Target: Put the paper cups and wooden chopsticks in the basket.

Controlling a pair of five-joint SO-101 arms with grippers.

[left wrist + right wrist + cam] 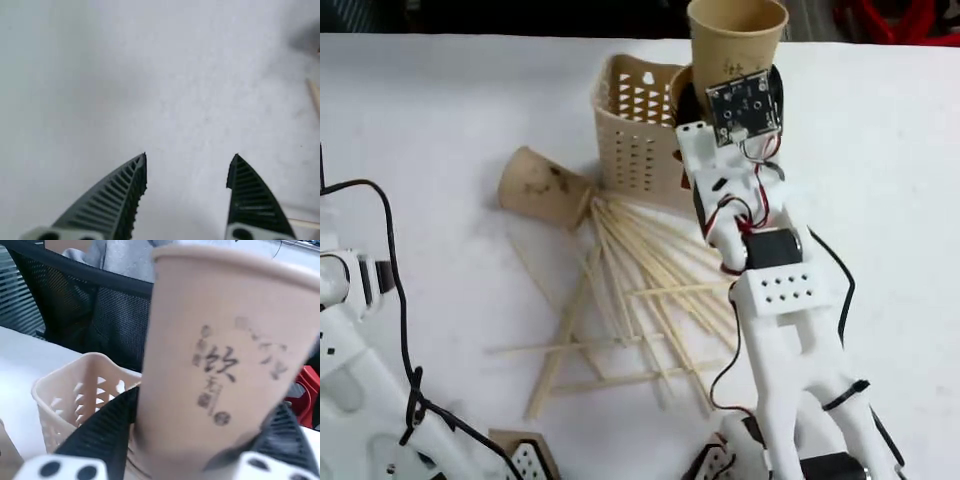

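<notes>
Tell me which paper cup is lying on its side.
The loose cup left of the basket, beside the chopsticks; the held cup in the right gripper stands upright.

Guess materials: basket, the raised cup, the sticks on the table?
Basket: likely moulded plastic, beige and matt, with regular triangular cut-outs in thin walls. Raised cup: paper, tan and matt, with a rolled rim and printed ink marks; any lining can't be told. Chopsticks: pale wood or bamboo, unfinished look, thin straight sticks.

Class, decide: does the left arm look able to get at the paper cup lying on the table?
Probably yes: the left tool is open and empty, and bare table lies beside that paper cup.
</notes>
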